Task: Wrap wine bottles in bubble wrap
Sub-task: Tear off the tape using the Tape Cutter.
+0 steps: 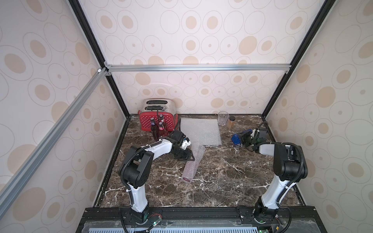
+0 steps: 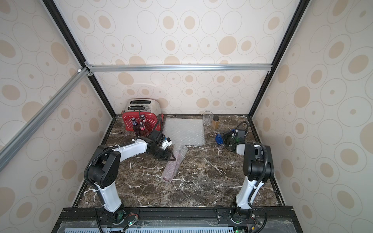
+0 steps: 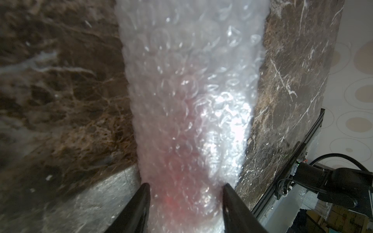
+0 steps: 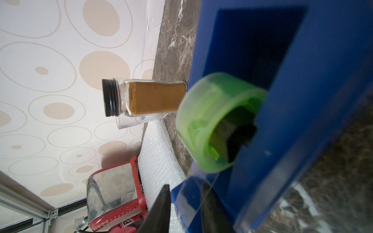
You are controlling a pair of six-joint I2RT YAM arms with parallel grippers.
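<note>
One wine bottle with red liquid lies on the marble table, rolled up in bubble wrap [image 1: 190, 161] [image 2: 174, 161] [image 3: 187, 121]. My left gripper [image 1: 190, 155] [image 2: 172, 156] [image 3: 186, 184] is shut on this roll near its far end, a finger pressing each side. Three more wine bottles [image 1: 158, 129] [image 2: 139, 128] stand upright in front of the toaster. Flat bubble wrap sheets [image 1: 199, 131] [image 2: 183, 131] [image 4: 159, 161] lie at the back. My right gripper [image 1: 242, 139] [image 2: 224, 139] [image 4: 186, 187] is closing on the front end of the blue tape dispenser [image 1: 235, 138] [image 4: 282, 80], with a clear tape strip between its fingers.
A red and chrome toaster [image 1: 157, 113] stands at the back left. A clear drinking glass [image 1: 223, 118] and an amber jar [image 1: 231, 122] [image 4: 145, 98] stand at the back right, just beyond the dispenser. Patterned walls close in three sides of the table.
</note>
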